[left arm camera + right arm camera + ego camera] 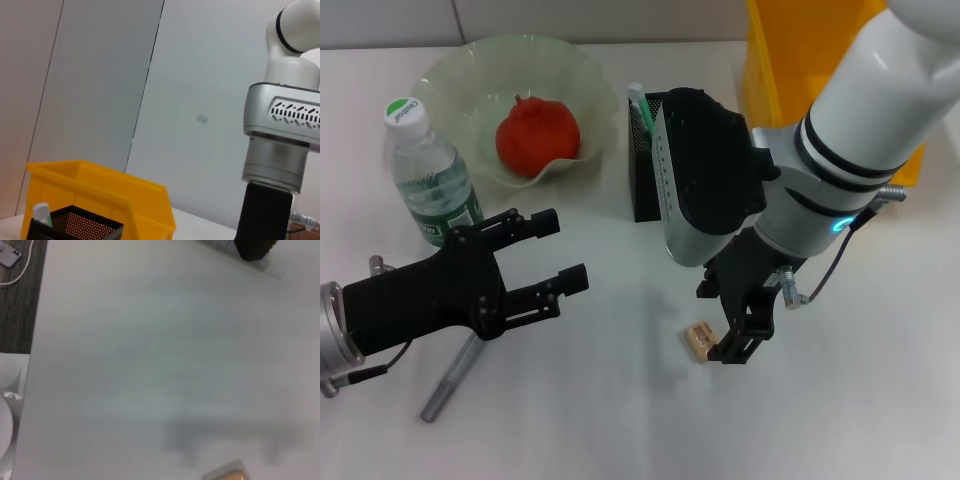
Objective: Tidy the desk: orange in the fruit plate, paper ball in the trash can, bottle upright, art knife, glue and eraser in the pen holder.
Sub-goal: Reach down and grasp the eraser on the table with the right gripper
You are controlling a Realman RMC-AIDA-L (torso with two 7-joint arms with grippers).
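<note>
The eraser lay on the worktop near the pen holder, just left of the right end effector, whose fingers hung apart, apparently lined up to pinch it.

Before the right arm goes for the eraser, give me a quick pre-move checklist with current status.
1. Eraser lies free on the table: ok.
2. Right gripper beside and over the eraser, not yet closed on it: ok.
3. Pen holder upright behind: ok; room inside: cannot tell.
4. Left gripper open, apart from the eraser: ok.
5. Orange in fruit plate, bottle upright: ok.
</note>
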